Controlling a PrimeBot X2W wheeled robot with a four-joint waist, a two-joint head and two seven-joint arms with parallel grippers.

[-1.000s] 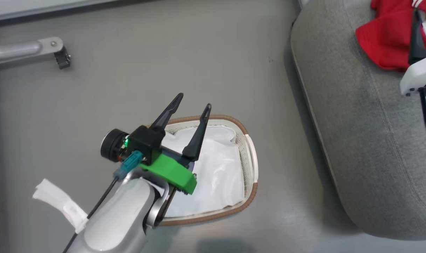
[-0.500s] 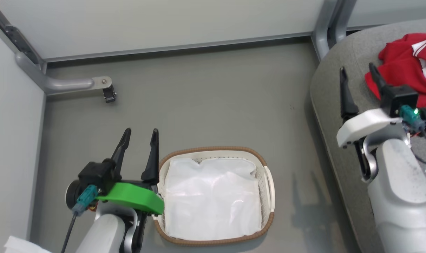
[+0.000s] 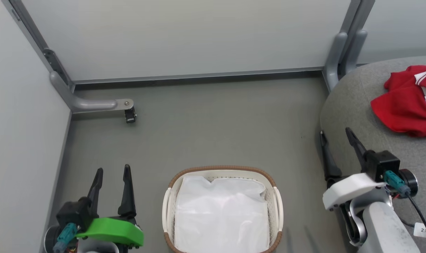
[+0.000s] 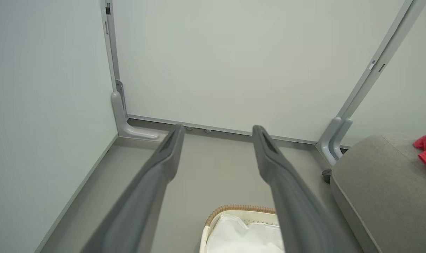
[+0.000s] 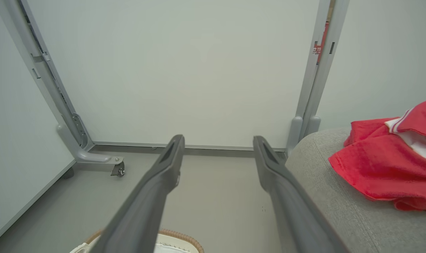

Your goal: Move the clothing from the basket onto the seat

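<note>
Clothing [image 3: 402, 109] on seat [image 3: 353, 102]; left pincer [image 3: 113, 168], right pincer [image 3: 335, 131] spread wide, flanking basket [image 3: 220, 168].

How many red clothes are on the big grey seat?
1 visible heap of bright red, white-trimmed clothing, far right on the rounded grey fabric seat; more garments may hide inside it.

We see bright, soft, even light throughout. On the grey floor [image 3: 216, 133] two faint shadows fall just right of the small white perforated basket with a brown woven rim [image 3: 220, 169]. The plain white sheet [image 3: 221, 214] inside carries a mild sheen. In the wrist views the long dark fingers [image 4: 162, 172] of the left gripper [image 4: 218, 129] and the right gripper [image 5: 218, 138] blur towards the bottom edge. The grey metal partition post [image 5: 46, 70] leans with wide-angle distortion.
</note>
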